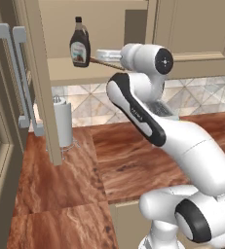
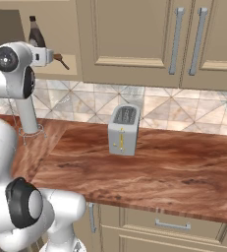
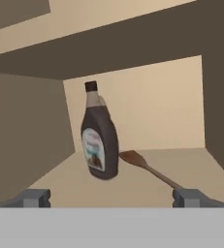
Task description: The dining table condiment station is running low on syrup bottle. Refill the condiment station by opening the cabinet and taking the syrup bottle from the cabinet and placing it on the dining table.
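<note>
The cabinet stands open, its door swung out to the left and seen edge-on. On its shelf the syrup bottle stands upright: dark brown, black cap, pale label. The hand view looks into the cabinet, with the syrup bottle straight ahead and a little left of centre. My gripper is open, short of the bottle, with nothing between its fingertips. From the right base view the syrup bottle peeks over my wrist. The dining table is out of view.
A wooden spoon lies on the shelf just right of the bottle. Below are a reddish-brown worktop, a paper towel roll and a toaster. Closed cabinet doors continue to the right.
</note>
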